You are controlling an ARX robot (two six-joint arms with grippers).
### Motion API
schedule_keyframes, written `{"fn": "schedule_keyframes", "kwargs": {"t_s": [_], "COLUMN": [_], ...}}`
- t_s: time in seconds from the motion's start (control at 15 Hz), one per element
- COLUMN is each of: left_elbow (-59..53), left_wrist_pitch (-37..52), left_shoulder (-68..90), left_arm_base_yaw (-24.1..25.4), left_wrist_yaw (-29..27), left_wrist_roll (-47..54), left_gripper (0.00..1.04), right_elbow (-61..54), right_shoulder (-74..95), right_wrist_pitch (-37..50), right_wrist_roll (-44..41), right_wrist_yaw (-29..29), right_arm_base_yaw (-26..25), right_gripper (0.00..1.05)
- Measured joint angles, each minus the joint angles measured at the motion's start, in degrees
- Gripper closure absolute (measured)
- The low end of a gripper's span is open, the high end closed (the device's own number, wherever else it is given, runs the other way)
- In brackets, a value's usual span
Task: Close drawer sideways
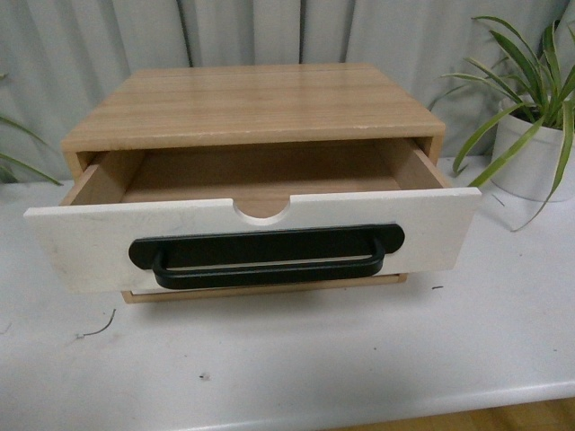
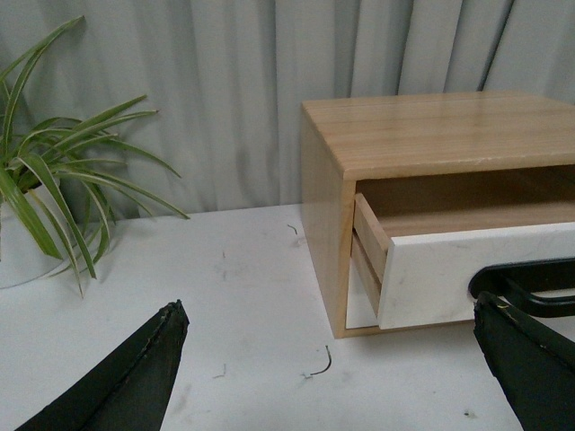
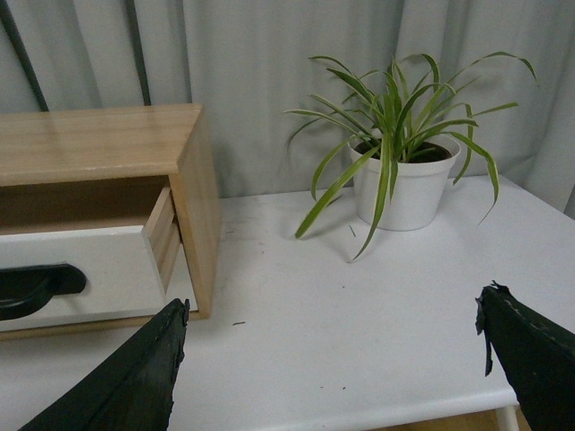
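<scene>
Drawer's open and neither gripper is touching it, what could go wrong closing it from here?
Pushing one end of the wide drawer may twist it and jam it in the cabinet. The cabinet just sits on the smooth table, so it may slide back instead. The plant stands on the right gripper's side; a sweep could brush its leaves.

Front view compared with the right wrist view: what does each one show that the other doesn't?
Only the front view looks down into the drawer and shows its semicircular notch and whole black handle. Only the right wrist view shows the right pincer, its fingers wide apart. Both show the wooden cabinet, the open drawer, the potted plant and the white table.
</scene>
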Motion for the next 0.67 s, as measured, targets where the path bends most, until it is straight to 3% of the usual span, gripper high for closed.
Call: {"fn": "schedule_keyframes", "kwargs": {"t_s": [0.67], "left_elbow": [0.0], "left_wrist_pitch": [0.0], "left_shoulder": [0.0], "left_arm_base_yaw": [0.0], "left_wrist_yaw": [0.0], "left_wrist_roll": [0.0], "left_gripper": [0.07], "right_elbow": [0.0], "right_shoulder": [0.0], "right_wrist_pitch": [0.0], "right_wrist_roll": [0.0], "right_wrist_yaw": [0.0], "right_arm_base_yaw": [0.0], "right_gripper": [0.06]}}
